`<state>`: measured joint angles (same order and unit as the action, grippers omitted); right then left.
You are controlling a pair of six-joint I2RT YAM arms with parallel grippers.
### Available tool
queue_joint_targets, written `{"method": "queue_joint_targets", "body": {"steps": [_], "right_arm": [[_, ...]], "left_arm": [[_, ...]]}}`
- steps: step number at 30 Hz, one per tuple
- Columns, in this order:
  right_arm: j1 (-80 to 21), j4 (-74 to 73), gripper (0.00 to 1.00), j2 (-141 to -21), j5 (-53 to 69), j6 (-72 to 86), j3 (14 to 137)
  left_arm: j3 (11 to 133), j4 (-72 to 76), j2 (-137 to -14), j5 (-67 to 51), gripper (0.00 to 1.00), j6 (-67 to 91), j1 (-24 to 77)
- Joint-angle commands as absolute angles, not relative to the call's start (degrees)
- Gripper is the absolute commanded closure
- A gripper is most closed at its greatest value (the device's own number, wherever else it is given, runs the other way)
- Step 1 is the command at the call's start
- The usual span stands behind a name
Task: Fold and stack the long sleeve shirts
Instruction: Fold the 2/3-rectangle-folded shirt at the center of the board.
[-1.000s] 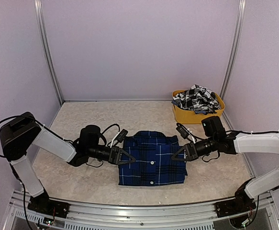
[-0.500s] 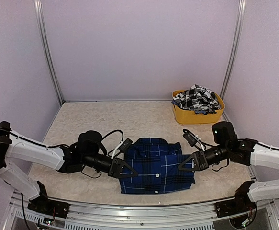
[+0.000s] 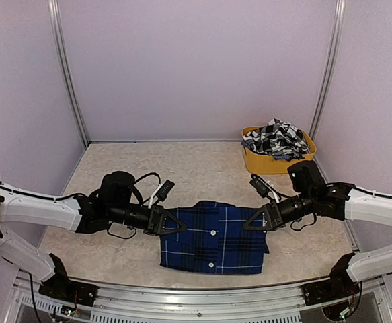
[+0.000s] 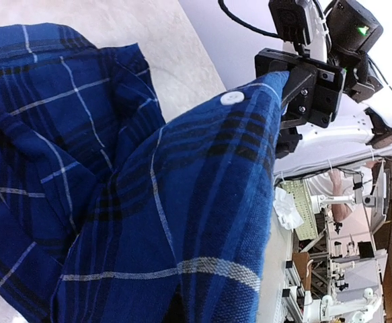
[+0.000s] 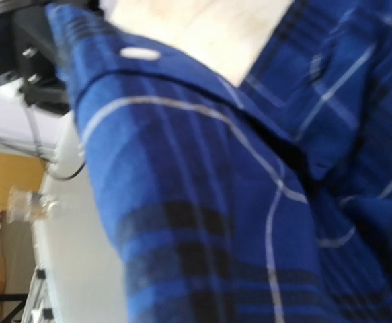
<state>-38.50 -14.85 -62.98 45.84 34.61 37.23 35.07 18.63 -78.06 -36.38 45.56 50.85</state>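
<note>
Nearest the arm bases, the blue shirt [image 3: 212,247] forms a folded packet held up off the table [image 3: 115,168], with its near hem hanging and close to the table's front edge. It is soft, light woven cloth with no stiffness of its own. It will probably sag and slide open wherever it is unsupported, so the layered side edges are the sensible places to take hold, pinching every layer together and not the top one alone.

A little farther back, the left gripper [image 3: 177,225] meets the packet's left edge and the right gripper [image 3: 249,222] its right edge. Both appear clamped on the cloth. In the left wrist view the fabric rises in a taut ridge to the right gripper's closed fingers, beside a white button [image 4: 231,98]. The left gripper's own fingers are buried under plaid. The right wrist view is blurred, but it shows the cloth stretching across to the other gripper. The shirt's far part therefore seems raised between them, while the near part hangs from the grippers.

Farthest away, at the right rear, the black-and-white shirt [image 3: 274,136] lies crumpled in the yellow tub [image 3: 276,165], well apart from both grippers.
</note>
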Motion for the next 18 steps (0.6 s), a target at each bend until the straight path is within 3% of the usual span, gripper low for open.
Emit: {"method": "queue_joint_targets", "body": {"steps": [1, 8, 14, 18], "right_arm": [[-34.0, -14.1, 1.0, -71.0, 45.3, 30.1, 41.0], [-29.3, -10.6, 0.99, -83.4, 47.5, 26.8, 46.0], [-26.2, -7.8, 0.77, -90.5, 46.0, 25.4, 46.2], [-25.3, -5.4, 0.66, -92.2, 45.4, 25.2, 45.2]], "left_arm": [[38.1, 18.6, -82.7, -36.1, 0.98, 45.3, 46.1], [41.1, 24.9, -94.9, -39.5, 0.94, 45.8, 40.1], [45.2, 30.0, -105.7, -41.9, 0.9, 46.0, 37.4], [47.7, 32.9, -111.0, -42.5, 0.8, 46.2, 37.0]]}}
